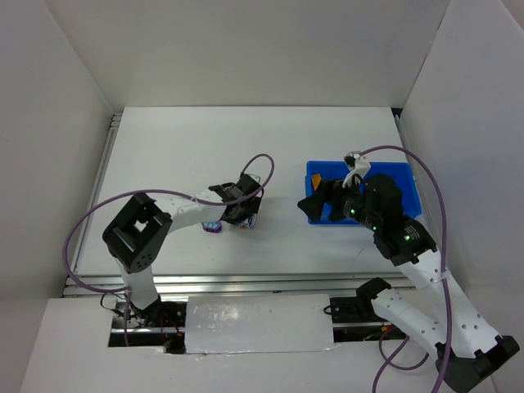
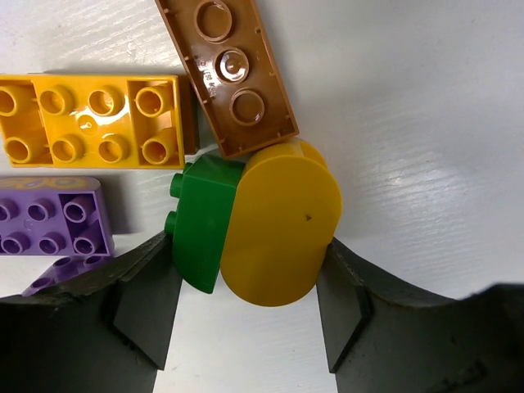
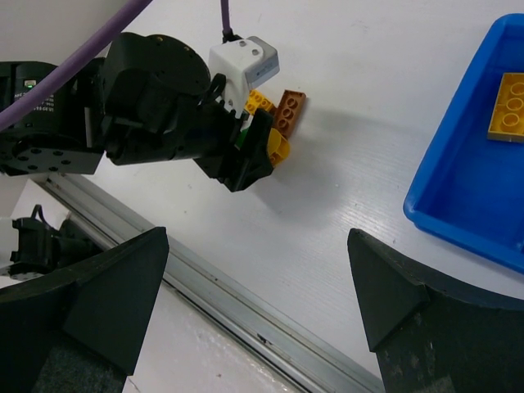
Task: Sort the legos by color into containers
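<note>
My left gripper (image 2: pixel 247 250) is shut on two legos side by side, a green one (image 2: pixel 201 225) against its left finger and a rounded yellow one (image 2: pixel 282 225) against its right finger. They rest on the white table. Just beyond them lie a brown lego (image 2: pixel 229 74), an orange-yellow lego (image 2: pixel 90 119) and a purple lego (image 2: pixel 49 217). In the top view this gripper (image 1: pixel 246 214) is left of the blue tray (image 1: pixel 409 176) of containers. My right gripper (image 3: pixel 258 237) is open and holds nothing, hovering over the table between the pile and the tray (image 3: pixel 458 205), in which an orange-yellow lego (image 3: pixel 509 106) lies.
A metal rail (image 3: pixel 246 311) runs along the table's near edge under the right gripper. White walls enclose the table on the left, back and right. A purple cable (image 1: pixel 262 164) loops above the left wrist.
</note>
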Tool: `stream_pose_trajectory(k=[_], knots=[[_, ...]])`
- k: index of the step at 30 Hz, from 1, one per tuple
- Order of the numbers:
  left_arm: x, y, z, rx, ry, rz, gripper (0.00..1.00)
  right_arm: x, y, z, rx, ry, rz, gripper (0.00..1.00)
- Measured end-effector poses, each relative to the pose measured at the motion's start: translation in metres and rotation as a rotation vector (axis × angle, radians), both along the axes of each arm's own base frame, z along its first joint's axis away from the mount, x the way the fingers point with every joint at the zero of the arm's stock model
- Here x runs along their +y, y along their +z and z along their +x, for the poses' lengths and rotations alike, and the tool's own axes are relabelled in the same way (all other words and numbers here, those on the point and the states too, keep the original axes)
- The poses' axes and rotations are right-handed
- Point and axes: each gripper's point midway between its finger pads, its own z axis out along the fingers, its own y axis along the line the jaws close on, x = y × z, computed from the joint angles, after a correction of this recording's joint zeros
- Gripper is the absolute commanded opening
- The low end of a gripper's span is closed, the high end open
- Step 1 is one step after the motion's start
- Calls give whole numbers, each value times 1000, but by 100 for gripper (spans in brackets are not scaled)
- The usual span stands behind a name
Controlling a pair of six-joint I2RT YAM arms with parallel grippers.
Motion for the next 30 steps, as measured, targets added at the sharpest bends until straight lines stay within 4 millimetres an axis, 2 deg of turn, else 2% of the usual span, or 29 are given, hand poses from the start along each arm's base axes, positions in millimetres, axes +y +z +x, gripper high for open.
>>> stream_pose_trajectory(k=[1, 2, 3, 4, 5, 10, 13, 18, 22, 26, 30], knots=[[0, 0, 0, -1, -1, -1, 41, 0, 0, 0, 0, 0, 0, 97], [0, 0, 0, -1, 0, -1, 25, 0, 0, 0, 0, 0, 0, 97], [0, 0, 0, -1, 0, -1, 19, 0, -1, 0, 1, 1, 0, 97], [0, 0, 0, -1, 0, -2, 5, 0, -1, 0, 2, 1, 0, 97], [-1, 1, 0, 0, -1, -4, 1, 1, -1, 0, 2, 3, 1, 97], [-4, 5, -7, -4, -20, -54, 0, 3, 1, 0, -4, 15, 9, 98], [-4, 19, -15, -25, -41, -108, 0, 4, 0, 2, -5, 7, 18, 98], [-15, 63, -23, -147, -130, -252, 0, -4, -8, 8, 24, -78, 39, 97], [-24, 97, -49, -265, -261, -385, 0, -7, -4, 12, 48, -143, 99, 95], [-29, 132, -74, -402, -375, -501, 0, 6, 9, 9, 69, -108, 196, 91], [-33, 168, -92, -537, -471, -572, 3, 32, 14, 3, 134, -23, 286, 89]])
